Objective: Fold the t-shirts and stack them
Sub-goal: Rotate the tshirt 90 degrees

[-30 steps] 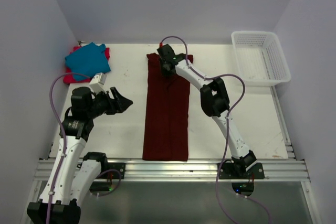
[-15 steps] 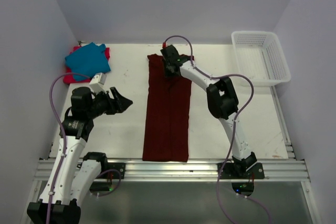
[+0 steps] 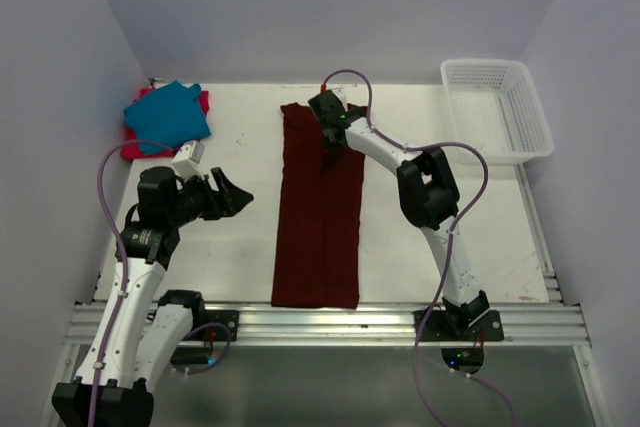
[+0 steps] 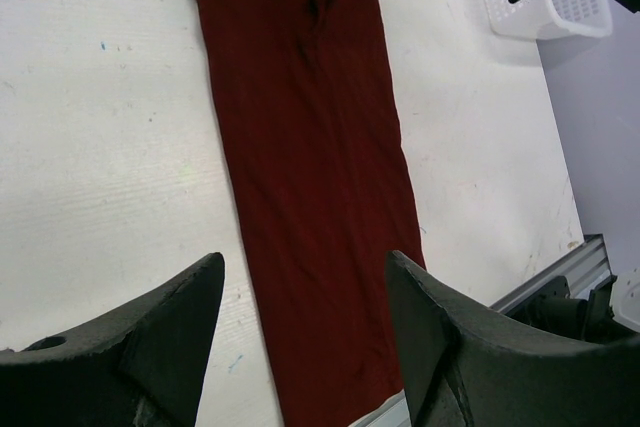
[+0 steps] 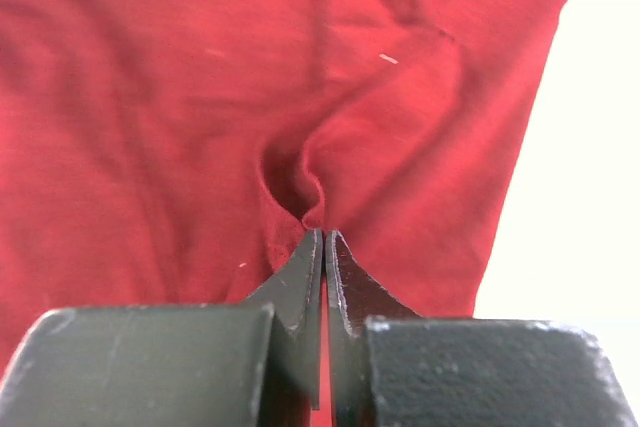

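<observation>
The dark maroon t-shirt [image 3: 318, 217] lies folded into a long narrow strip down the middle of the table. My right gripper [image 3: 329, 137] is at its far end, shut on a small raised pinch of the maroon cloth [image 5: 300, 187]; the pinch sits right at the tips of the gripper [image 5: 325, 233]. My left gripper [image 3: 240, 194] hovers open to the left of the strip, holding nothing. In the left wrist view, the left gripper [image 4: 302, 259] frames the maroon t-shirt [image 4: 300, 147] between its spread fingers. A teal blue t-shirt [image 3: 168, 112] rests on a red-pink t-shirt [image 3: 135, 147] at the far left corner.
A white mesh basket [image 3: 497, 112] stands at the far right corner, also visible in the left wrist view as the basket [image 4: 560, 7]. White walls close in the table on the left, back and right. The metal rail [image 3: 330, 322] runs along the near edge.
My right gripper and its arm have shifted slightly to the right at the far end of the maroon t-shirt, still pinching the cloth. The left arm has stayed put.
</observation>
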{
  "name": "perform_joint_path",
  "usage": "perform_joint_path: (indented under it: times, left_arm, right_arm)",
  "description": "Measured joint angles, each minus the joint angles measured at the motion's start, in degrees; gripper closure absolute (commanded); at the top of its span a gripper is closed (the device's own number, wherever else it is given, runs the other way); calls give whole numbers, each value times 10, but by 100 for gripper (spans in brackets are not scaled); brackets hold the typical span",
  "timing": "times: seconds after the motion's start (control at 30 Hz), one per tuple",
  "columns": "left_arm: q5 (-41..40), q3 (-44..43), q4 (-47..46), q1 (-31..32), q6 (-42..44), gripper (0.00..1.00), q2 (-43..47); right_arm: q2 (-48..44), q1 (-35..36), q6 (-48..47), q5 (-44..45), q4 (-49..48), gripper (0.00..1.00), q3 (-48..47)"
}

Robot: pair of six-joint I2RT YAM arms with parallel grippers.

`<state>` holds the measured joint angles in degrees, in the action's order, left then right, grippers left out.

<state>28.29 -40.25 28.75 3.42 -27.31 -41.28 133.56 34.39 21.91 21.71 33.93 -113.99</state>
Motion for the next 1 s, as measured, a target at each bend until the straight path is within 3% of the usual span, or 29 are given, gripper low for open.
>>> perform_joint_path:
  times: [0.2,0.67,0.77,0.8,0.9,1.0]
  left_arm:
    - [0,2,-2,0,-1,31,0]
    - [0,7,-3,0,-1,32,0]
    - [0,7,-4,0,-1,32,0]
    - [0,7,-4,0,-1,32,0]
    - [0,7,-4,0,-1,32,0]
    - [0,7,-4,0,-1,32,0]
  right_arm:
    - [-14,1,30,60,27,100,41]
    - [-58,12,62,92,41,100,99]
    - [-67,18,67,93,42,90,110]
    - [-70,21,70,93,43,75,115]
    - [-76,28,79,96,44,56,127]
    - [-85,40,85,108,48,52,139]
